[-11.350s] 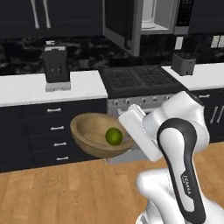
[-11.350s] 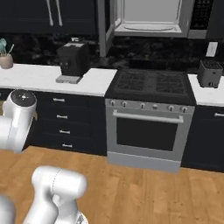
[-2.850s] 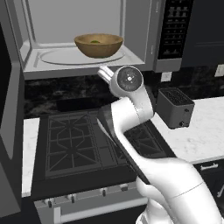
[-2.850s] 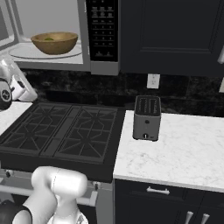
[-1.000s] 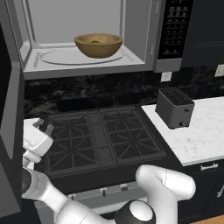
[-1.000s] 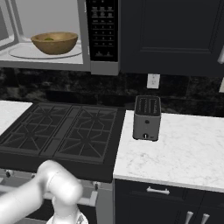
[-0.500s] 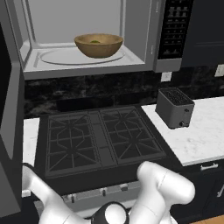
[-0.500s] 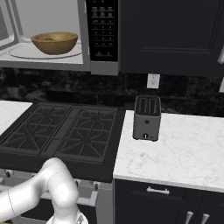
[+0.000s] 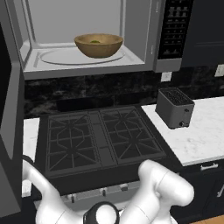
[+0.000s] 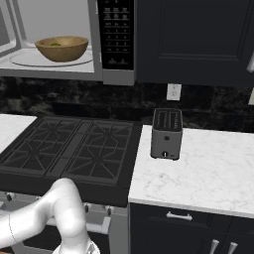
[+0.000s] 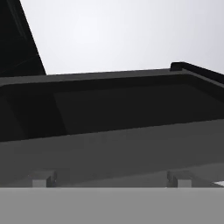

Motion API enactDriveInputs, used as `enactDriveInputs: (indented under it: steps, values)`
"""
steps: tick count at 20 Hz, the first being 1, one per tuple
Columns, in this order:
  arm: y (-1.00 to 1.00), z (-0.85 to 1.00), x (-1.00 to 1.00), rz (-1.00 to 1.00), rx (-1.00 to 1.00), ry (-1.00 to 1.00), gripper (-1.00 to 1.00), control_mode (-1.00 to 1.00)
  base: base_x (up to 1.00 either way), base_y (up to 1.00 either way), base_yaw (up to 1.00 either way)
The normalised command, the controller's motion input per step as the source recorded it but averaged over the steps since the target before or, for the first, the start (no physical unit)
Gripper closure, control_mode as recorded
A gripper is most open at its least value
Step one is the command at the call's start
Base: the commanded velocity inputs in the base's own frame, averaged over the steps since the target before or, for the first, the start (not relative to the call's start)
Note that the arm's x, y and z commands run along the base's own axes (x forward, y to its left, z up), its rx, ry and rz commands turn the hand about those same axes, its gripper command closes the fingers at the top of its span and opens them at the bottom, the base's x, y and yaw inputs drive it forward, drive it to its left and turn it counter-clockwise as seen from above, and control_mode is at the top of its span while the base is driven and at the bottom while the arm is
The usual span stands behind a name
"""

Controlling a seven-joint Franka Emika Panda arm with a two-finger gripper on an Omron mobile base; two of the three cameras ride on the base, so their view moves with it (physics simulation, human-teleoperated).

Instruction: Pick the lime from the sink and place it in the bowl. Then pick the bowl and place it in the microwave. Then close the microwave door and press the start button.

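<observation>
The light-brown wooden bowl stands on the turntable inside the open microwave. The lime lies in it, with just a green sliver showing over the rim. The microwave door hangs open at the far left. In the hand view my gripper is open, its two tips wide apart and nothing between them. It is close up to the door's dark panel and grey frame. The dark button panel is to the right of the cavity. The sink is out of view.
A black gas stove lies under the microwave. A small grey toaster stands on the white marble counter to its right. Dark cabinets hang above the counter. My arm bends low in front of the stove.
My arm has swung down and to the left in front of the stove, and the hand has dropped out of the left base view. The bowl and the door have not moved.
</observation>
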Motion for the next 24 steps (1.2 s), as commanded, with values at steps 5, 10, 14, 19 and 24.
enactDriveInputs:
  steps: [5,10,14,19,24]
  values:
    - [0.01,0.41,-0.29,-0.03,-0.03,-0.13,-1.00,-1.00,0.00,0.00,0.00]
    - [-0.06,0.34,-0.47,-0.04,0.00,-0.09,-1.00,-1.00,0.00,0.00,0.00]
    - [-0.58,0.18,-0.71,0.00,0.04,-0.07,-1.00,-1.00,0.00,0.00,0.00]
    - [-0.90,0.23,-0.69,0.00,0.12,-0.03,-1.00,-1.00,0.00,0.00,0.00]
    - [-0.96,0.36,-0.58,0.00,0.13,0.00,-1.00,-1.00,0.00,0.00,0.00]
